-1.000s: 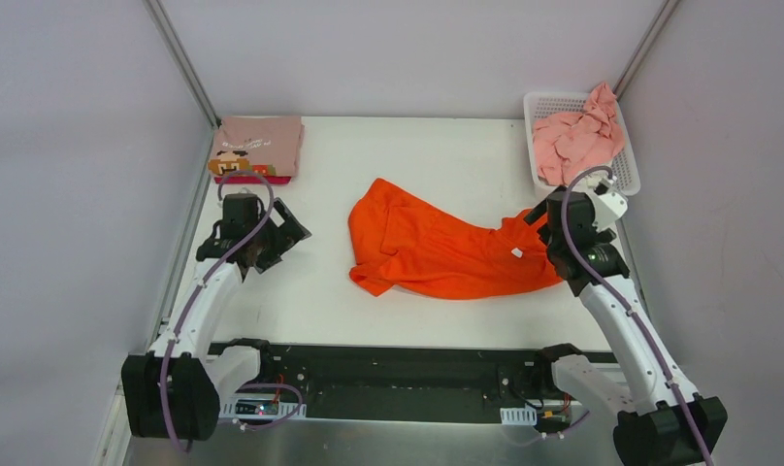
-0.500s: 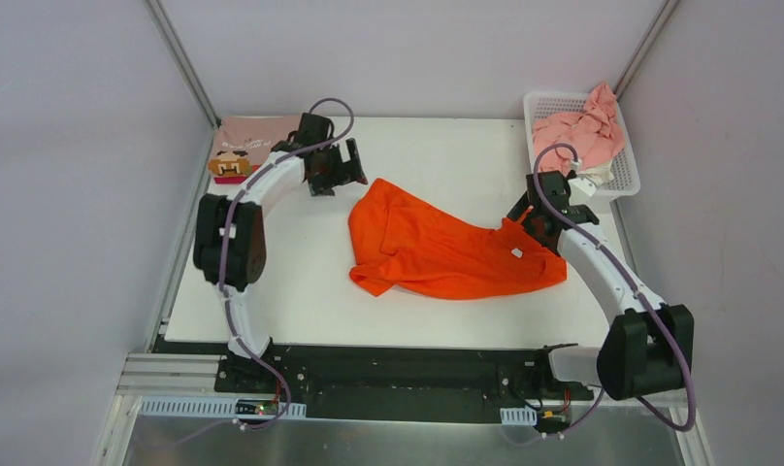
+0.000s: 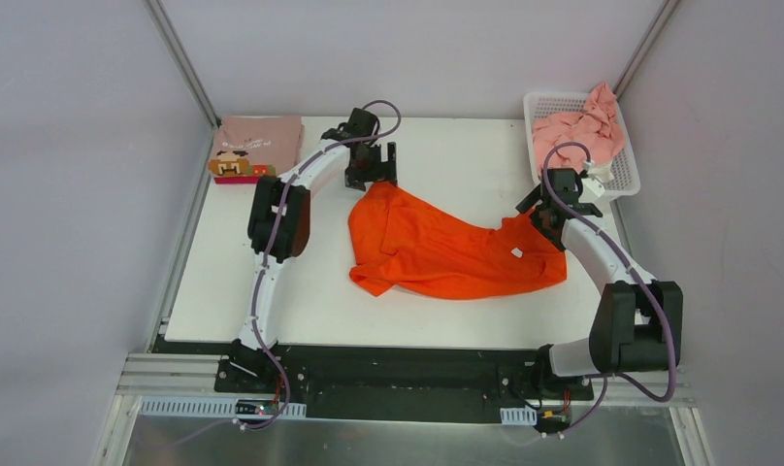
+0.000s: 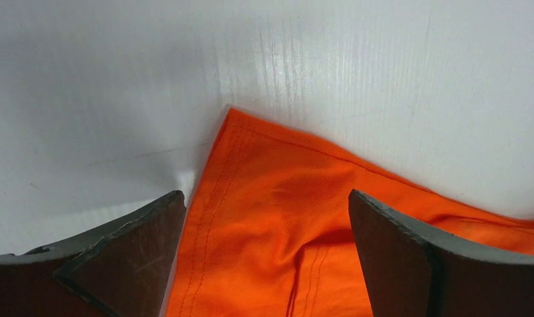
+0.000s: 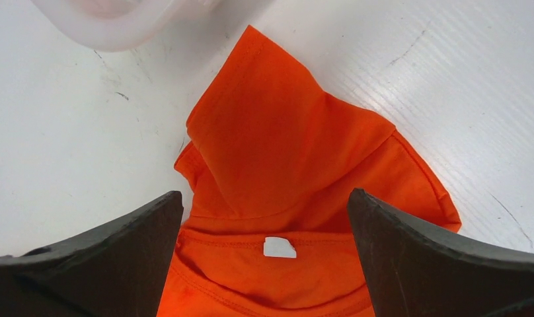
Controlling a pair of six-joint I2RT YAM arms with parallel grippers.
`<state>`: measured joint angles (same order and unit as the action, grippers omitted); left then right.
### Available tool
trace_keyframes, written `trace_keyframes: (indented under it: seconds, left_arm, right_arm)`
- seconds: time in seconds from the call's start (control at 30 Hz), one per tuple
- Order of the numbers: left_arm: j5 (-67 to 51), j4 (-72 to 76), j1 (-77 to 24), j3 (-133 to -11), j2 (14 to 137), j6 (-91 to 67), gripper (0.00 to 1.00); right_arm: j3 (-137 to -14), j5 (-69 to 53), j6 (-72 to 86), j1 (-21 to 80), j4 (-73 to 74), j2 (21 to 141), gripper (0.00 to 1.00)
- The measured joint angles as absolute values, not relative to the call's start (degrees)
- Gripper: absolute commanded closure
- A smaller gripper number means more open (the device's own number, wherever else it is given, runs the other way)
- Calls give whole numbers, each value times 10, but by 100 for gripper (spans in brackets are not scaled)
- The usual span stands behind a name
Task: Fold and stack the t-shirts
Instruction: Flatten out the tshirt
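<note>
Top external view, item by item.

- Orange shirt point(image 3: 446, 250): crumpled and unfolded at the middle of the table point(image 3: 446, 146), long side running from 9 to 3 o'clock.
- Pink shirt with the pixel face point(image 3: 257, 144): folded, at the table's 10 o'clock corner, lying on a magenta shirt point(image 3: 254, 180) of which only the near edge shows.
- Light pink shirt point(image 3: 572, 136): bunched in the basket point(image 3: 536, 105) at 2 o'clock.
- Left claw point(image 3: 371, 172): spread wide and holding nothing, over the orange shirt's 11 o'clock corner. The left wrist view shows that corner between the fingers, nearer the left one.
- Right claw point(image 3: 548, 209): spread wide and holding nothing, over the shirt's 3 o'clock end. The right wrist view shows a turned-over flap and the collar with its white label point(image 5: 279, 247) between the fingers.

Step in hand, judged: take hold of both ends to spread the shirt flat. Advice: lower each claw until one finger slides under the cloth edge. Pinch a single layer at the left corner, and take the seam rather than the loose flap on the right. Then draw the ends apart evenly so no twist remains.
</note>
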<state>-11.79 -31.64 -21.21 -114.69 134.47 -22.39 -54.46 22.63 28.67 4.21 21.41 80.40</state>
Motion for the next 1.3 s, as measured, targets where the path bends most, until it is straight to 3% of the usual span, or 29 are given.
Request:
trace_keyframes:
  seconds: [0.33, 0.5, 0.73, 0.8, 0.83, 1.0, 1.3]
  left_arm:
    - [-5, -345, -246, -1192, 1377, -247, 27]
    - [79, -373, -277, -1226, 1400, -263, 49]
    - [109, -398, -288, -1258, 1419, -282, 77]
    - [110, -401, -288, -1259, 1419, -288, 98]
    - [112, -403, -288, -1259, 1419, -291, 100]
    - [142, -404, -288, -1240, 1410, -294, 100]
    - [253, -428, -280, -973, 1247, -294, 100]
  right_arm:
    - [-527, 216, 286, 42, 190, 804, 1]
    - [-527, 216, 285, 42, 187, 804, 1]
    - [-526, 216, 284, 42, 186, 804, 1]
    - [-525, 216, 284, 42, 186, 804, 1]
    - [-525, 217, 284, 42, 187, 804, 1]
    - [-525, 215, 279, 42, 187, 805, 3]
    - [-537, 191, 237, 84, 180, 826, 3]
